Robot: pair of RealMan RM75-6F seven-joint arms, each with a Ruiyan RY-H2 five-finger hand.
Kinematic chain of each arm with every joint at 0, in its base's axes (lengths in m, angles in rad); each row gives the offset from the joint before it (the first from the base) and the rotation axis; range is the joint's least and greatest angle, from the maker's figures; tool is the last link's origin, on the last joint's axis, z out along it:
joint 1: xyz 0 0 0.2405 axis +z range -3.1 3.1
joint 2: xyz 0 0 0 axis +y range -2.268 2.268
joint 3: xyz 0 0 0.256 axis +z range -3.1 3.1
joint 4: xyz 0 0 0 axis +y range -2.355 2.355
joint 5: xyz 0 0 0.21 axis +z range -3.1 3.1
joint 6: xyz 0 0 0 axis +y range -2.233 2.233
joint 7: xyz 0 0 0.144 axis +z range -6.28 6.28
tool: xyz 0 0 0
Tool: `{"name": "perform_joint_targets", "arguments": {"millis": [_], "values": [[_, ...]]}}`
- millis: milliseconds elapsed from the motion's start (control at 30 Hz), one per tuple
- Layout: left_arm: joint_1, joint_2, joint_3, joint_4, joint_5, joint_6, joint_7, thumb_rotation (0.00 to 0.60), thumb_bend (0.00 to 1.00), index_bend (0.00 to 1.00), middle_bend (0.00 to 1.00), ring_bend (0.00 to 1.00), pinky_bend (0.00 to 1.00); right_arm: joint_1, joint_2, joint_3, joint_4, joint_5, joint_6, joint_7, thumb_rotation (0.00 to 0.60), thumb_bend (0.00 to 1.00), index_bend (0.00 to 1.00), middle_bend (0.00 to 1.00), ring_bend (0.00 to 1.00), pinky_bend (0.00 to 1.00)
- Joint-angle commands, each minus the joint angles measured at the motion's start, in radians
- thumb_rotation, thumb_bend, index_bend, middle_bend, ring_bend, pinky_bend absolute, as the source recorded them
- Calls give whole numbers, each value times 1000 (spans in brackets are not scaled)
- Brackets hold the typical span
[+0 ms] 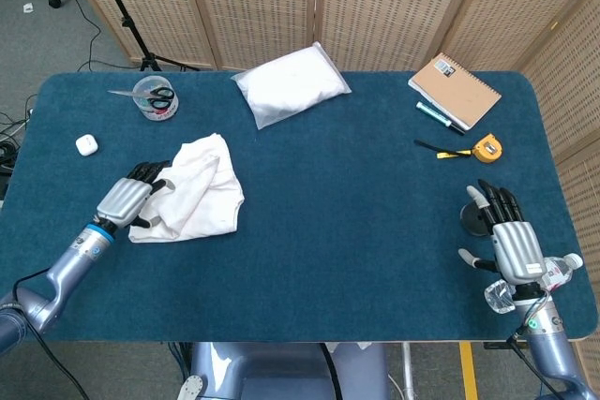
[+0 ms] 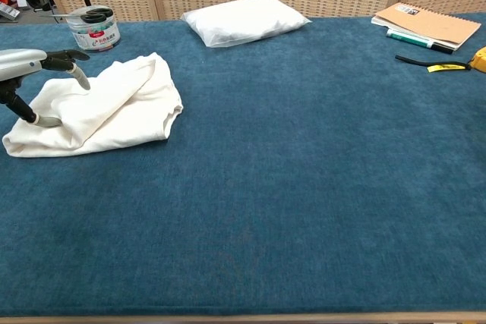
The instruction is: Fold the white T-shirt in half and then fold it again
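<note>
No writing is readable on your notebook point(image 1: 455, 90) or tub point(image 1: 154, 97). The blue tabletop point(image 1: 356, 213) stands before wicker screens point(image 1: 253, 2). The shirt point(image 1: 199, 190) lies crumpled at 9 o'clock; your left hand point(image 1: 131, 199) touches its edge, fingers spread. Only the head view shows your right hand point(image 1: 504, 236), empty and spread at 4 o'clock.
</note>
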Motion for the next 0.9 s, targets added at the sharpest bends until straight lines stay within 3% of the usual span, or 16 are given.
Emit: {"name": "perform_joint_targets", "arguments": {"millis": [33, 167, 433, 667, 900], "values": [[3, -30, -5, 40, 0, 20, -5, 600, 289, 349, 0, 0, 0, 1, 0, 0, 2, 0, -1, 1, 600, 0, 0, 0, 0, 0], [5, -67, -2, 89, 6, 35, -26, 600, 325, 404, 0, 0, 0, 1, 1, 2, 3, 1, 0, 6, 600, 0, 0, 0, 0, 0], [11, -115, 6, 167, 36, 108, -78, 600, 495, 678, 0, 0, 0, 0, 3, 3, 3, 0, 3, 8, 600, 0, 0, 0, 0, 0], [-11, -122, 9, 155, 74, 174, -53, 600, 540, 706, 0, 0, 0, 0, 1, 2, 0, 0, 2, 0, 600, 0, 0, 0, 0, 0], [-37, -126, 25, 138, 139, 258, 103, 600, 529, 710, 0, 0, 0, -1, 0, 1, -2, 2, -1, -4, 600, 0, 0, 0, 0, 0]]}}
